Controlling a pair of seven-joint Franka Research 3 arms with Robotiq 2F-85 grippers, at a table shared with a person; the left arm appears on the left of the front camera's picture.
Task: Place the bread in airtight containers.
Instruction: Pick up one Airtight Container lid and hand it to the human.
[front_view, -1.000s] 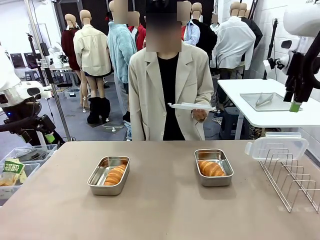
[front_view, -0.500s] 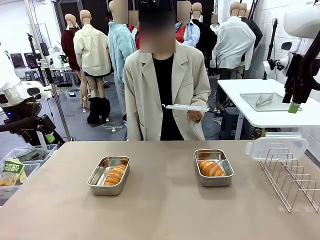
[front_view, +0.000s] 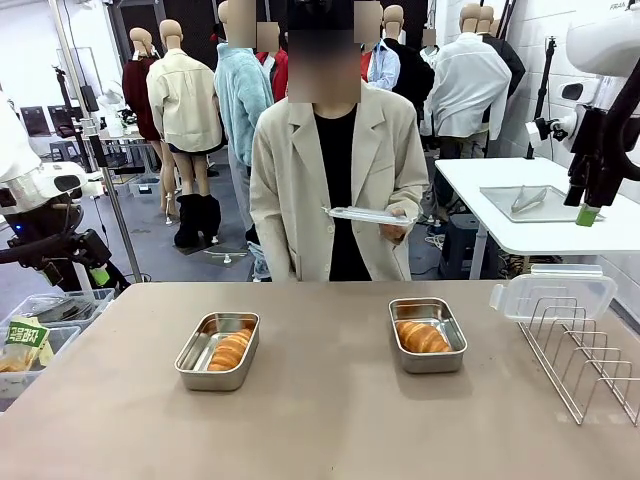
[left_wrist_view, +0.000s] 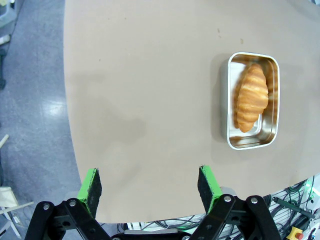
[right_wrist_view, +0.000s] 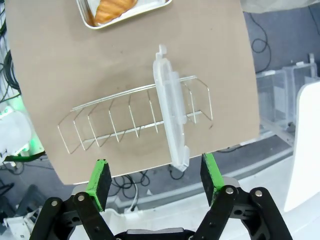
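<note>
**A:** How do the grippers stand?

**B:** The left gripper (left_wrist_view: 148, 172) hangs high over the near edge of the table (left_wrist_view: 150, 75). Its jaws are spread wide, with nothing between the green pads and nothing touching them. The right gripper (right_wrist_view: 155, 161) is spread much the same and also empty.

**A:** What is under the right one?

**B:** The wire rack (right_wrist_view: 115, 127), with a clear lid (right_wrist_view: 169, 112) standing on edge in one of its slots. The lid lines up between the fingers in the wrist view, but it lies well below them, not gripped.

**A:** And the bread?

**B:** It is in the pans. The left roll (front_view: 230, 349) lies in the left pan (front_view: 189, 362), and the right roll (front_view: 422, 337) lies in the right pan (front_view: 428, 304). The two pans sit well apart on the table, and both are uncovered.

**A:** Is there another lid?

**B:** Yes. The person at the far side holds a second lid (front_view: 365, 213) flat in one hand (front_view: 397, 231), at waist height behind the table. It is beyond the right pan and touches nothing else.
</note>
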